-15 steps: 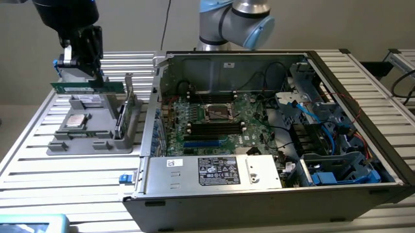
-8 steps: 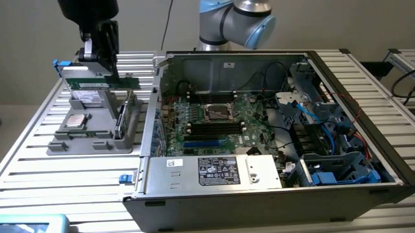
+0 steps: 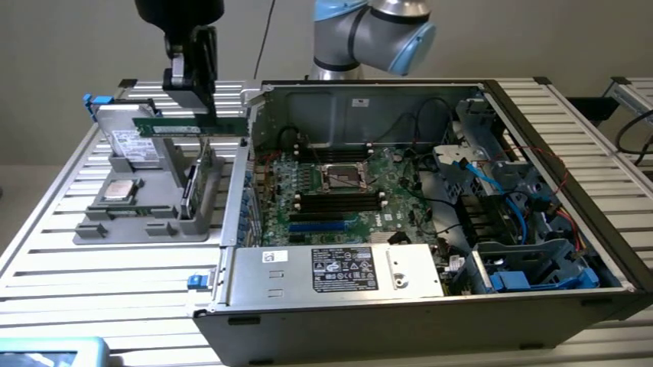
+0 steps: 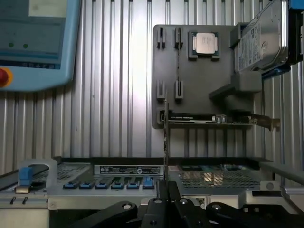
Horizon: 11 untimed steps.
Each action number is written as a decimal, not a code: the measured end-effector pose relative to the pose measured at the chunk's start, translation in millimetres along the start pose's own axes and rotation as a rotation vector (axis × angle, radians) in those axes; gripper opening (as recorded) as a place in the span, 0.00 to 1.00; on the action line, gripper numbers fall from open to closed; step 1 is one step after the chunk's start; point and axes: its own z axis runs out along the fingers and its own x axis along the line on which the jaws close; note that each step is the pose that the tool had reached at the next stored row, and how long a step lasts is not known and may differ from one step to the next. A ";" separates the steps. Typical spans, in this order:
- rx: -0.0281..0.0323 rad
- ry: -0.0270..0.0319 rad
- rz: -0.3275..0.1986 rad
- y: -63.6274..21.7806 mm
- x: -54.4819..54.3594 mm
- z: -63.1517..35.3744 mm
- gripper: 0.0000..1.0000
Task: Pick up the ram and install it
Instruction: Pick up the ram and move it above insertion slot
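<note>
The ram (image 3: 194, 127), a slim green stick, hangs level in the air above the grey parts holder (image 3: 143, 225), near the open computer case's wall on the exterior view's left. My gripper (image 3: 191, 105) comes down from above and is shut on the stick's top edge. In the wrist view the ram (image 4: 166, 137) shows edge-on as a thin line rising from my gripper (image 4: 165, 189). The motherboard (image 3: 342, 187) lies inside the case, with black slots (image 3: 337, 204) and blue slots (image 3: 321, 226) in front of the processor socket.
The grey holder (image 4: 199, 80) carries a processor (image 4: 205, 43), a hard drive (image 4: 261, 42) and an upright green card with a metal bracket (image 4: 213, 118). The case (image 3: 326, 271) holds cables and drive cages on the exterior view's right. A teach pendant (image 4: 33, 38) lies on the slatted table.
</note>
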 end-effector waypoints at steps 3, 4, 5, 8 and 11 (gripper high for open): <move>0.0000 0.0000 0.000 -13.4 -0.2 -1.6 0.12; 0.0000 0.0000 0.000 -17.9 -0.3 -2.2 0.12; 0.0000 0.0000 0.000 -22.4 -0.3 -2.8 0.12; 0.0000 0.0000 0.000 -36.1 -0.6 -4.7 0.12; -0.0002 0.0000 0.000 -49.8 -0.8 -6.0 0.12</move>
